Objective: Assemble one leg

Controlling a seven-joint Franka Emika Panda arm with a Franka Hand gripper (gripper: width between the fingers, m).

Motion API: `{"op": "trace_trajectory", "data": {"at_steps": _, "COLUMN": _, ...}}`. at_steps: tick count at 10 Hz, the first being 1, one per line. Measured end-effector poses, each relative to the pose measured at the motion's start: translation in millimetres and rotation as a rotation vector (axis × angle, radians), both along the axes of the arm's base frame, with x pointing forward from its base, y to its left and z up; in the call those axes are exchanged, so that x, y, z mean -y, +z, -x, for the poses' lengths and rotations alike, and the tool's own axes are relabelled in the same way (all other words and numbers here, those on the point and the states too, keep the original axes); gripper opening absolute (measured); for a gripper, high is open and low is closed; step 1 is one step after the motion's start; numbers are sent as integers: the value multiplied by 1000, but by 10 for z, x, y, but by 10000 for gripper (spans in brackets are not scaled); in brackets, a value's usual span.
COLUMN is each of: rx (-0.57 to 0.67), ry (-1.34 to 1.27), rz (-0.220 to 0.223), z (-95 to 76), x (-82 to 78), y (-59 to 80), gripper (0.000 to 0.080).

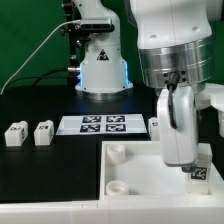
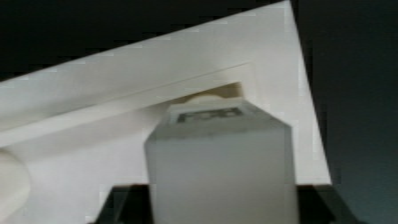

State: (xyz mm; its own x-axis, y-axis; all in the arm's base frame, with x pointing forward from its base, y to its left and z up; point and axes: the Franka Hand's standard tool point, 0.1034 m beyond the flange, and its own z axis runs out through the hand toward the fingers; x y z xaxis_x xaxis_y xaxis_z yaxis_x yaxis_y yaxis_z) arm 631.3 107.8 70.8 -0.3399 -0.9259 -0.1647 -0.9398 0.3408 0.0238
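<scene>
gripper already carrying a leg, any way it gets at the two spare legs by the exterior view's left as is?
Probably not yet: the gripper is shut on a leg over the panel. The two legs lie unobstructed on the table.

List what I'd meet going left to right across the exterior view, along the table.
First loose leg → second loose leg → marker board → corner socket of the white panel → third loose leg → leg held in the claw.
</scene>
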Motion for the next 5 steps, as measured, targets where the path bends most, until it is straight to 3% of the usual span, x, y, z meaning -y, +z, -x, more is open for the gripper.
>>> {"op": "trace_trajectory", "data": {"at_steps": 1, "rx": 4, "ry": 31, "rz": 2, "z": 3, "x": 3, "y": -4, "gripper": 297}}
{"op": "trace_trajectory", "data": {"at_steps": 2, "rx": 2, "ry": 31, "rz": 0, "z": 9, "x": -4, "y": -15, "gripper": 476}}
{"op": "trace_trajectory", "data": {"at_steps": 3, "rx": 2, "ry": 33, "rz": 0, "z": 9, "x": -6, "y": -15, "gripper": 476}}
{"op": "trace_trajectory", "data": {"at_steps": 4, "rx": 11, "ry": 85, "rz": 1, "z": 9, "x": -8, "y": -15, "gripper": 591}}
{"op": "trace_trajectory", "data": {"at_steps": 5, "rx": 33, "ry": 91, "rz": -11, "z": 23, "x": -46, "y": 59, "gripper": 637}}
